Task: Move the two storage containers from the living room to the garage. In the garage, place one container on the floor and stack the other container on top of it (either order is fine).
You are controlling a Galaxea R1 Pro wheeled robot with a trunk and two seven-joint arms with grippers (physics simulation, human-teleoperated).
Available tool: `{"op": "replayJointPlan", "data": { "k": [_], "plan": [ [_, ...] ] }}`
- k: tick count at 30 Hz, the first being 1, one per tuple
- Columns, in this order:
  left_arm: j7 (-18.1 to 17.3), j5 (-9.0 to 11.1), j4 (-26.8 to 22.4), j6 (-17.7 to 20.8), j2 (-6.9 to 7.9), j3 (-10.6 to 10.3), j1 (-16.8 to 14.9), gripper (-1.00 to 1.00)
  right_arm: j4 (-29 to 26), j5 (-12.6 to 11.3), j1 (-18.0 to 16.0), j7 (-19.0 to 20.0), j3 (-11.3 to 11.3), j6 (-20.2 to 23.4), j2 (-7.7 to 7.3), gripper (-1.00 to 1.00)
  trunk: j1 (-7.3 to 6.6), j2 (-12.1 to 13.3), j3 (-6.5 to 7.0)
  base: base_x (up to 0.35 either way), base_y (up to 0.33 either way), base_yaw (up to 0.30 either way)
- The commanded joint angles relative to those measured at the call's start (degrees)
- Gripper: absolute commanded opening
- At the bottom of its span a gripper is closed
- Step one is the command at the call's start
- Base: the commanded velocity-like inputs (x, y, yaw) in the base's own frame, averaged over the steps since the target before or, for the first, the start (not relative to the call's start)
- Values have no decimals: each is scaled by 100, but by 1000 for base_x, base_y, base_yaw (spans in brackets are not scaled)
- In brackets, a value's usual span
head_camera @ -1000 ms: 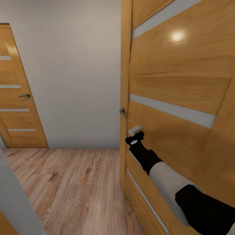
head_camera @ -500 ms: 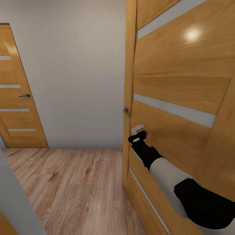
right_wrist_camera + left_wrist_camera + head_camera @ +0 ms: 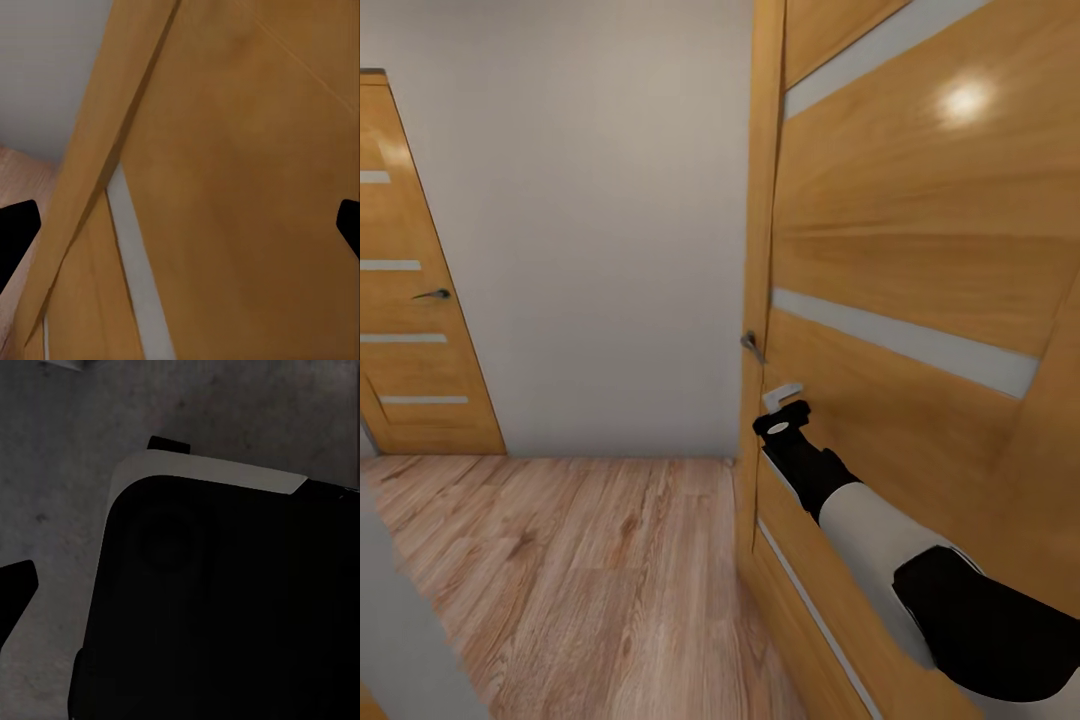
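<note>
- Storage containers: the robot stands in a hallway of grey-white wall (image 3: 590, 220) and light wood plank floor (image 3: 580, 580), facing doors.
- In the head view a large wooden door (image 3: 920, 250) with pale horizontal stripes stands at the right, seen at a slant, with a dark lever handle (image 3: 752, 346) at its edge.
- The right arm (image 3: 880, 545) reaches forward along the face of that door; its black wrist ends close to the door panel just below the handle, with a small white piece at its tip.
- The right gripper (image 3: 180, 225) faces the door at close range in the right wrist view; its two dark fingers (image 3: 16, 232) sit at opposite edges of that picture, spread wide apart, with nothing between them but the door's wood and one pale stripe.
- A second wooden door (image 3: 410, 300) of the same striped pattern is closed at the far left of the hallway, with its own dark handle (image 3: 434, 294).
- The left wrist view is dim: a dark, rounded robot part (image 3: 225, 600) with a pale rim lies over a mottled grey ground, and one dark finger (image 3: 15, 596) shows at the edge; whether the left fingers are open or closed cannot be told.
</note>
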Motion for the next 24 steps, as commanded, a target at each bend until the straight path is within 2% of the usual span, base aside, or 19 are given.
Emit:
{"op": "replayJointPlan", "data": {
  "k": [1,12,24],
  "plan": [
    [2,13,-4,-10,-2,29,1,100,-4,123,-6,-35,14,69,0,100,3,-2,-5,268,0,0],
    [2,14,-5,-9,-2,31,1,100,11,132,-6,-332,25,57,0,100,3,-2,-5,313,0,0],
    [2,14,-5,-13,-2,31,1,100,59,124,-6,-403,16,64,0,100,3,-2,-5,279,0,0]
  ]
}}
